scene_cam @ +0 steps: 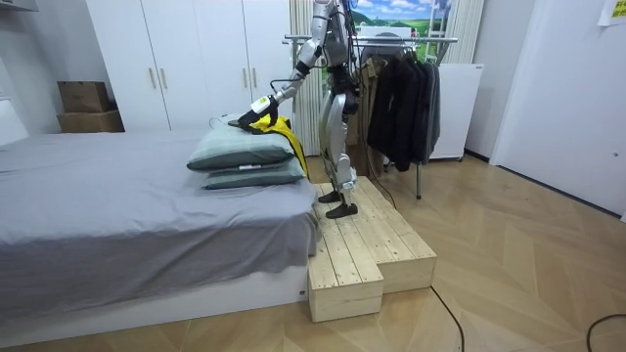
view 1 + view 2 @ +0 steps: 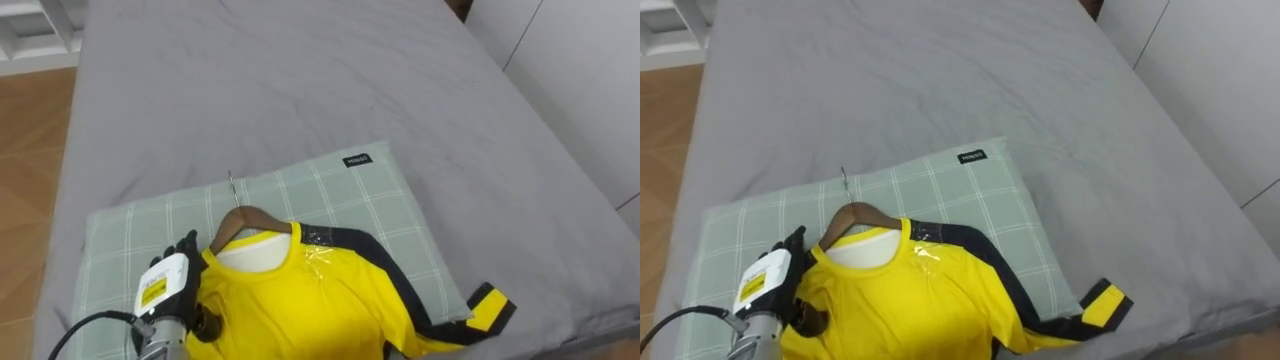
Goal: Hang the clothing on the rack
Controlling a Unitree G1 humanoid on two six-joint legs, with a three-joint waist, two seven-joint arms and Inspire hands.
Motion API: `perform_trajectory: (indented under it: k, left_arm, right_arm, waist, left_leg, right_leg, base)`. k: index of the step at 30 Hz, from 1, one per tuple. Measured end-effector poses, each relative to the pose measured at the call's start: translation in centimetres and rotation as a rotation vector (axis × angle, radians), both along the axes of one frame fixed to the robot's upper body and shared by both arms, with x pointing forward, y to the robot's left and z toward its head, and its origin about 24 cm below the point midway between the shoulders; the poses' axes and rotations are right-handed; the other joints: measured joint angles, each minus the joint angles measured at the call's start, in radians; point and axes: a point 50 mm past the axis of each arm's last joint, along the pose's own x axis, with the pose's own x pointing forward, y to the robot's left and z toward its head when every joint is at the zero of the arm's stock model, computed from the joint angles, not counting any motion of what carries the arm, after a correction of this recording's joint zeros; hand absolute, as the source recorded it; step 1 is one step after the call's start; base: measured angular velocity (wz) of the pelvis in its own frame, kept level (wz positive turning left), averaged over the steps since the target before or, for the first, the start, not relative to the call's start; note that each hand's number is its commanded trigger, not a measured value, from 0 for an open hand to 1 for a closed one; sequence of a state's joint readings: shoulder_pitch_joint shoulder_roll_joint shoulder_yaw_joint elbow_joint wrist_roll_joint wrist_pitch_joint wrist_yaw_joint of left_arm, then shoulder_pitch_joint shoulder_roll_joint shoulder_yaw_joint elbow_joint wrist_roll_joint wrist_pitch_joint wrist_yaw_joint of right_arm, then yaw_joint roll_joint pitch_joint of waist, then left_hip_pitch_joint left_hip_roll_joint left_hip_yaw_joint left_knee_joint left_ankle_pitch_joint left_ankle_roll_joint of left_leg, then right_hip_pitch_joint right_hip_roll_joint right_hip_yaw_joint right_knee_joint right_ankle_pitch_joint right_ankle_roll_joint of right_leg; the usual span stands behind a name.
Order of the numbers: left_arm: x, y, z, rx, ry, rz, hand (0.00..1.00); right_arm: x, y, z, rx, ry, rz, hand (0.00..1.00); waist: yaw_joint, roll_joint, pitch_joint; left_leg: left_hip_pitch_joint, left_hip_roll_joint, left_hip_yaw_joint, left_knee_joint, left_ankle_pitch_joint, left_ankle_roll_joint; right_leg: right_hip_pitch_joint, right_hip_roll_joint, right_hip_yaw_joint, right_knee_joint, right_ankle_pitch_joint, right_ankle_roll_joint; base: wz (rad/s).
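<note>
A yellow shirt (image 2: 300,295) with dark sleeve stripes lies on a wooden hanger (image 2: 250,218), flat on a green checked pillow (image 2: 330,195). The hanger's metal hook (image 2: 232,185) points away from me along the pillow. My left hand (image 2: 170,280) comes in from the lower left and sits at the shirt's near shoulder. Its thumb lies over the yellow cloth and its dark fingers stand open beside the hanger's arm. In the room view I stand on a wooden platform (image 1: 362,244) beside the bed, left hand (image 1: 262,104) stretched out to the shirt (image 1: 274,123).
The pillow lies on a grey bed (image 2: 300,80) that runs far ahead and to the right. A second pillow (image 1: 245,176) is stacked below it. Behind me stands a clothes rack (image 1: 391,39) hung with dark garments. White wardrobes line the wall.
</note>
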State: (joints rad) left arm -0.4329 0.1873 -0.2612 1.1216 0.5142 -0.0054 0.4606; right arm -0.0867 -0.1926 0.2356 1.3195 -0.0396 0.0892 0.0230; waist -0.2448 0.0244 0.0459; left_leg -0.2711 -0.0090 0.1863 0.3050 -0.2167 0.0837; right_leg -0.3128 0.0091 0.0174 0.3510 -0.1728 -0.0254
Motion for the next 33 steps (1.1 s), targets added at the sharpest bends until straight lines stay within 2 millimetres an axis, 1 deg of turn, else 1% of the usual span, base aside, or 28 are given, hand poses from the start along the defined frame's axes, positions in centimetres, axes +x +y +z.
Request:
perform_trajectory:
  k: [5,11,17,25,31,33]
  left_arm:
    - [-0.1,0.0,-0.1,-0.009,0.009,0.003,0.00]
    - [-0.1,-0.3,-0.2,0.008,0.018,-0.028,0.00]
    - [-0.3,-0.2,-0.5,0.010,0.035,-0.025,0.00]
    - [-0.1,-0.2,-0.3,0.012,0.029,-0.025,0.00]
    - [0.8,0.4,0.6,0.026,-0.002,-0.025,0.00]
    - [1.3,0.5,1.2,0.022,-0.024,-0.023,0.00]
  right_arm:
    - [0.1,0.1,0.0,-0.002,-0.005,0.013,0.00]
    - [0.6,0.2,0.1,0.016,-0.035,-0.038,0.00]
    - [0.7,0.2,0.1,0.038,-0.059,-0.082,0.00]
    - [0.7,0.2,0.1,0.048,-0.068,-0.114,0.00]
    - [0.8,0.1,0.2,0.048,-0.077,-0.112,0.00]
    - [0.8,0.1,0.2,0.048,-0.077,-0.113,0.00]
  waist:
    - [0.000,0.003,-0.0002]
    - [-0.002,0.006,-0.0006]
    - [-0.003,0.006,-0.0007]
    - [-0.003,0.006,-0.0009]
    - [-0.001,0.004,-0.0015]
    - [-0.001,0.002,0.0000]
  left_leg:
    - [0.000,0.000,0.000,0.000,0.000,0.000]
    - [0.000,-0.001,0.003,0.000,0.002,0.002]
    - [-0.001,-0.001,0.003,-0.002,0.002,0.002]
    - [-0.020,-0.003,0.004,0.003,0.003,0.004]
    - [-0.061,-0.003,0.008,0.019,0.004,0.006]
    - [-0.071,-0.003,0.010,0.023,0.005,0.007]
  right_leg:
    - [-0.003,0.000,-0.001,0.011,0.000,0.000]
    - [-0.003,-0.002,-0.001,0.011,0.000,0.000]
    - [-0.006,-0.002,-0.002,0.011,0.000,0.000]
    - [-0.026,-0.005,-0.002,0.013,0.000,0.000]
    - [-0.074,-0.006,0.003,0.035,0.000,0.000]
    - [-0.090,-0.006,0.005,0.048,0.000,0.000]
  base:
    - [0.00]
    - [0.00]
    - [0.00]
    - [0.00]
    - [-0.02]
    - [0.00]
